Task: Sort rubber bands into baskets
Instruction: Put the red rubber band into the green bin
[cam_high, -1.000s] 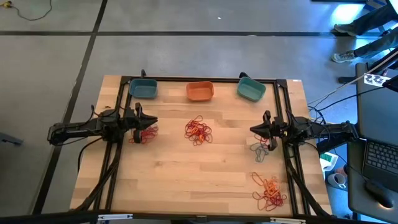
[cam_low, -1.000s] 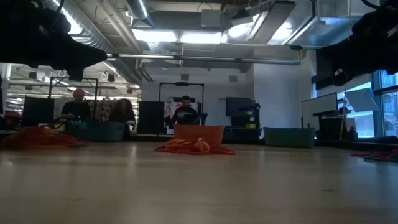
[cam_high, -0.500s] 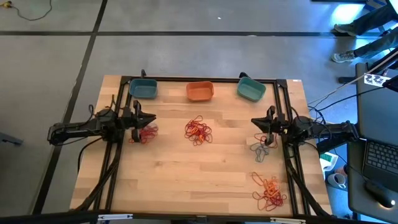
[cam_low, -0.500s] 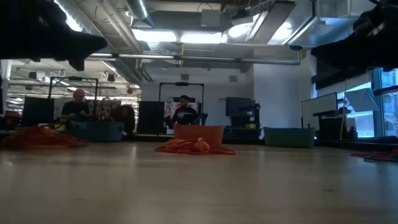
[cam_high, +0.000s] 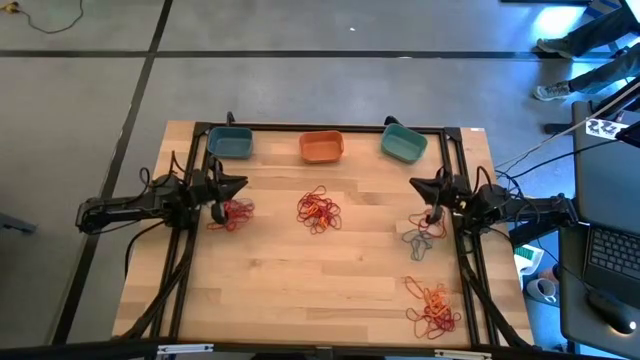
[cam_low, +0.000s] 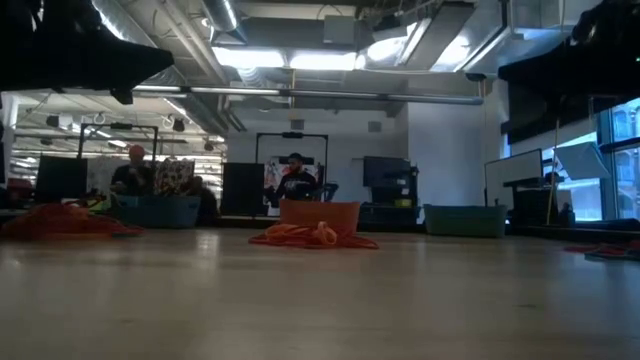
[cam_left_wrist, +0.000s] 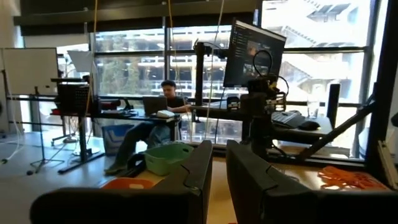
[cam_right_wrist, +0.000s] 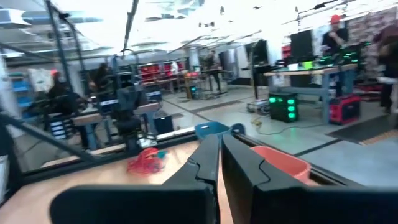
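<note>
The left end effector (cam_high: 240, 184) is hovering over the left side of the desk (cam_high: 330, 290), right above a red pile of rubber bands (cam_high: 232, 213), fingers (cam_left_wrist: 199, 171) nearly together with just a slim gap and nothing in them. The right end effector (cam_high: 416, 184) is hanging over the right side near a grey-teal bunch (cam_high: 418, 240), pinched shut and also holding nothing. More bands are sitting mid-desk (cam_high: 318, 210) and at the near right corner (cam_high: 434, 308). The baskets are lining the far edge: teal (cam_high: 230, 142), orange (cam_high: 322, 147), teal (cam_high: 403, 142).
</note>
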